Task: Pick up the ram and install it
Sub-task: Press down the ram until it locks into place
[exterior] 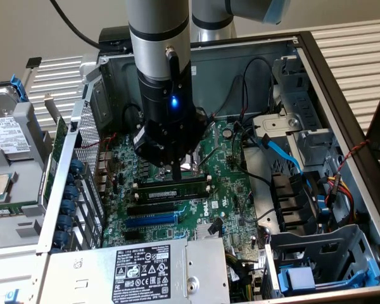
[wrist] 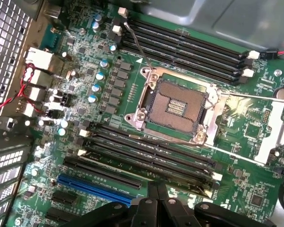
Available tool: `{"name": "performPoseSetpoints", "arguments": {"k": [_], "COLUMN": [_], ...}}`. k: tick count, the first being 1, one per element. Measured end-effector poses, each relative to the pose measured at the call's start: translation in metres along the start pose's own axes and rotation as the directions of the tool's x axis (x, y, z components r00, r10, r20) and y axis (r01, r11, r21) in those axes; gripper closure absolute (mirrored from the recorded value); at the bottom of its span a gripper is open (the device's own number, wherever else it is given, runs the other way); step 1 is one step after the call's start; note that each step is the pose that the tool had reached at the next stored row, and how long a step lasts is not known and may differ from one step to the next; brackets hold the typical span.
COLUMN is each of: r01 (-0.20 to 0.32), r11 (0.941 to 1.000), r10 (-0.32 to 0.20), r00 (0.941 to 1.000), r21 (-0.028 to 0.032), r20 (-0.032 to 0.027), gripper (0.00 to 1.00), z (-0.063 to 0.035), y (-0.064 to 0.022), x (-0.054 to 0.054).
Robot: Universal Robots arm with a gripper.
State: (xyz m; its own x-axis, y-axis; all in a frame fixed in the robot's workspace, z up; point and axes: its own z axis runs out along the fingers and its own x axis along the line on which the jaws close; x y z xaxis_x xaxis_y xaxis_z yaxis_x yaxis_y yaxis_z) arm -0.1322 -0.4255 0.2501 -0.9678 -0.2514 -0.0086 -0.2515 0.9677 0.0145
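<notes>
The arm (exterior: 158,38) drops almost straight down from the top of the exterior view, silver upper section, then a black wrist housing (exterior: 168,107) with a small blue light glowing on its near face. A second silver joint with a blue cap sits just behind, toward the exterior view's right. Below the wrist, the gripper (exterior: 177,172) points straight down, its dark fingers (exterior: 177,170) pressed together into one narrow tip, no gap between them. In the wrist view the gripper (wrist: 157,195) shows as black linkages meeting at a closed point.
</notes>
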Motion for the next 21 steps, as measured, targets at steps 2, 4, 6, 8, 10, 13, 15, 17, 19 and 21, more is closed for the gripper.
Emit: {"name": "performPoseSetpoints", "arguments": {"k": [2, 4, 6, 8, 10, 13, 15, 17, 19, 21], "r01": [-0.032, -0.062, -0.093, -0.124, -0.155, -0.2, -0.23, -0.254, -0.268, -0.276], "r11": [0.9995, 0.9981, 0.9956, 0.9923, 0.9879, 0.9798, 0.9732, 0.9673, 0.9635, 0.9612], "r10": [0.032, 0.062, 0.093, 0.124, 0.155, 0.2, 0.23, 0.254, 0.268, 0.276], "r00": [0.9995, 0.9981, 0.9956, 0.9923, 0.9879, 0.9798, 0.9732, 0.9673, 0.9635, 0.9612], "r21": [0.0003, 0.0005, 0.0007, 0.0009, 0.0011, 0.0014, 0.0016, 0.0017, 0.0043, 0.0105], "r20": [0.0005, 0.001, 0.0015, 0.0019, 0.0023, 0.0031, 0.0036, 0.0039, 0.0038, 0.0036], "gripper": [0.89, 0.89, 0.89, 0.89, 0.89, 0.89, 0.89, 0.89, 0.89, 0.89], "z": [0.0, 0.0, 0.0, 0.0, 0.0, 0.0, 0.0, 0.0, 0.0, 0.0], "y": [0.0, 0.0, 0.0, 0.0, 0.0, 0.0, 0.0, 0.0, 0.0, 0.0], "x": [0.0, 0.0, 0.0, 0.0, 0.0, 0.0, 0.0, 0.0, 0.0, 0.0]}}
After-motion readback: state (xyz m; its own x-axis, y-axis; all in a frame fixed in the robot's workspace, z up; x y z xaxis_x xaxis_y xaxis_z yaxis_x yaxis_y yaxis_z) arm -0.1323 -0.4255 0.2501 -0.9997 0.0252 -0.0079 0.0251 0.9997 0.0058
